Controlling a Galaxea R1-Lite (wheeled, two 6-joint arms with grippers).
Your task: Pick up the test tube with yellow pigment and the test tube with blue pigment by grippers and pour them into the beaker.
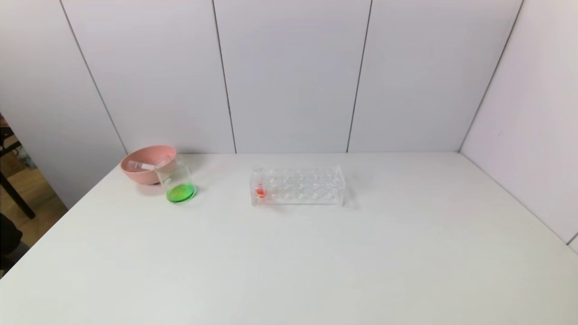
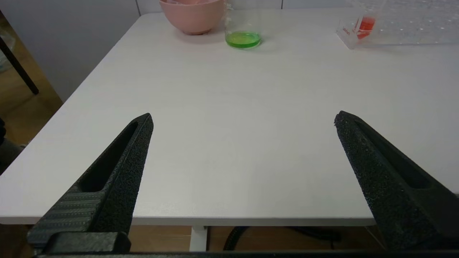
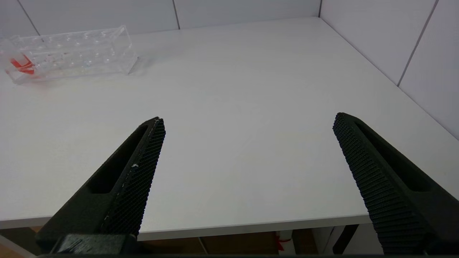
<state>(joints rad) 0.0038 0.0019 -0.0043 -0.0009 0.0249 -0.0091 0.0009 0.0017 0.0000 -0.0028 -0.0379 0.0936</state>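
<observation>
The beaker (image 1: 175, 178) stands at the back left of the white table, right beside a pink bowl, with green liquid in its bottom (image 2: 243, 38). No test tube with yellow pigment or with blue pigment shows in any view. My left gripper (image 2: 244, 115) hangs open over the table's front edge, far short of the beaker, with nothing between its fingers. Over the front edge farther right, my right gripper (image 3: 249, 117) is open too and holds nothing. Neither gripper appears in the head view.
The pink bowl (image 1: 135, 174) holds a clear tube (image 1: 139, 166). A clear rectangular rack (image 1: 311, 186) stands mid-table with a red-bottomed tube (image 1: 260, 190) at its left end. White walls close the back and right sides.
</observation>
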